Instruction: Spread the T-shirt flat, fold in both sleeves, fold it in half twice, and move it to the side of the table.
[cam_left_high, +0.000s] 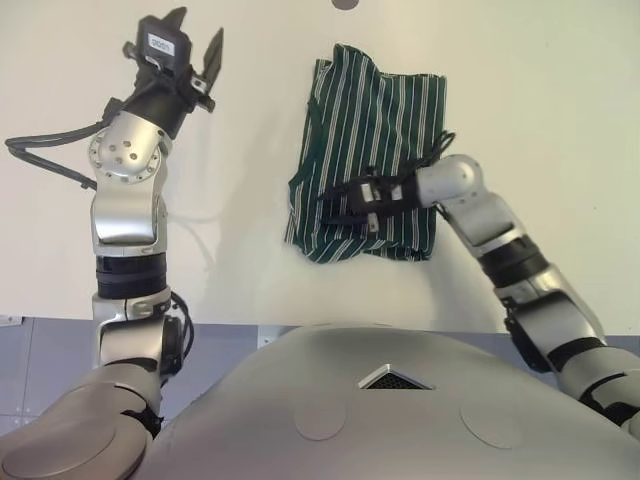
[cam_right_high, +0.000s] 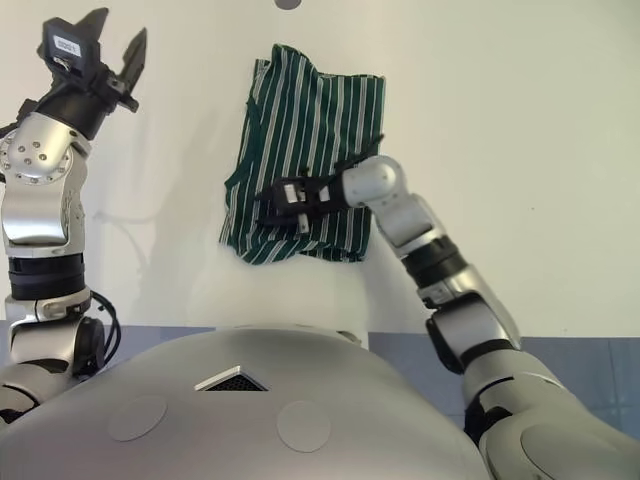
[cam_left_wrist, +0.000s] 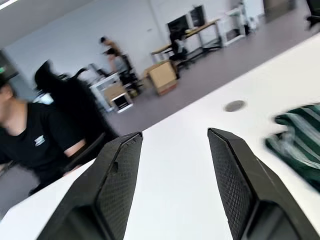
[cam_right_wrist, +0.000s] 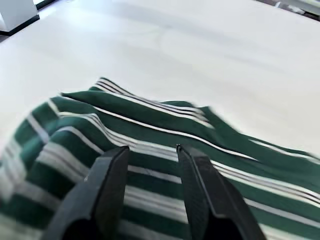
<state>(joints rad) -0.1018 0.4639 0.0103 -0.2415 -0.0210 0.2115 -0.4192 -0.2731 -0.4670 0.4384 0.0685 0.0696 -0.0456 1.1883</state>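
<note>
Right claw (cam_right_wrist: 151, 150), fingers slightly parted and holding nothing, sits low over folded T-shirt (cam_left_high: 380, 110), probably lining up a grip; left claw (cam_left_high: 198, 28), spread wide, well clear of it.

You are looking across a white tabletop (cam_left_wrist: 190, 170) that is stretching away beneath and beyond the left claw (cam_left_wrist: 173, 134). A round grey port (cam_left_wrist: 234, 105) is sitting in it just ahead of the claw. Past the far edge, a grey floor (cam_left_wrist: 240, 55) is running back to pale walls (cam_left_wrist: 90, 30). Desks (cam_left_wrist: 202, 27) with dark monitors (cam_left_wrist: 187, 20) are standing far beyond the claw, with a cardboard box (cam_left_wrist: 163, 76) sitting nearer.
</note>
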